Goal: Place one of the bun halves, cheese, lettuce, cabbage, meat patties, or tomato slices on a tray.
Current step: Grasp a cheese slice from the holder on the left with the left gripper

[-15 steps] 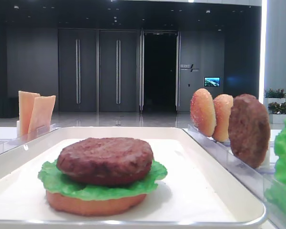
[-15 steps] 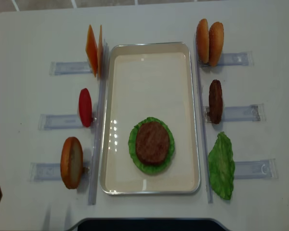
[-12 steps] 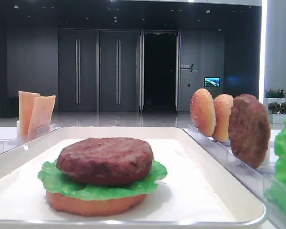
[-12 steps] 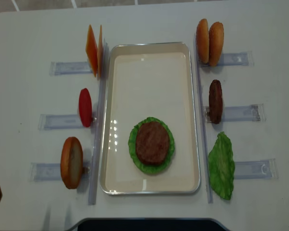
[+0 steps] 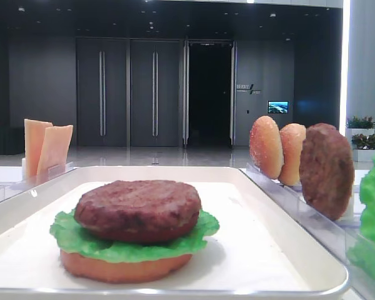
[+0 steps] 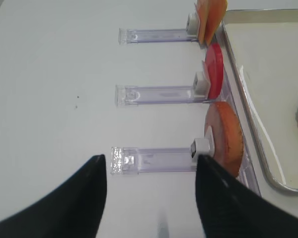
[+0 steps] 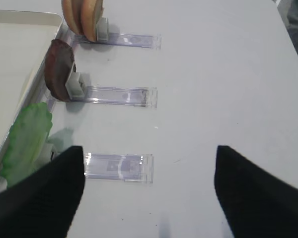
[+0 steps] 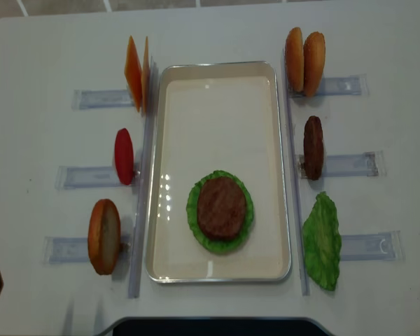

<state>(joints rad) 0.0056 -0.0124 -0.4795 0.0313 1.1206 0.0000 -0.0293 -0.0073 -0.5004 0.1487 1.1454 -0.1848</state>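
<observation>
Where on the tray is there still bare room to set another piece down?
The tray is bare across its whole far half, from the rim between the cheese and the upright bun halves down to the stacked meat patty. Only narrow strips remain beside the lettuce under it; the near end is crowded.

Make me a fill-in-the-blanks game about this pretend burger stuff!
1. The meat patty on the tray lies on green ____.
2. The red tomato slice stands on the tray's ____ side.
3. Two bun halves stand at the tray's far ____ corner.

Missing words: lettuce; left; right
</observation>
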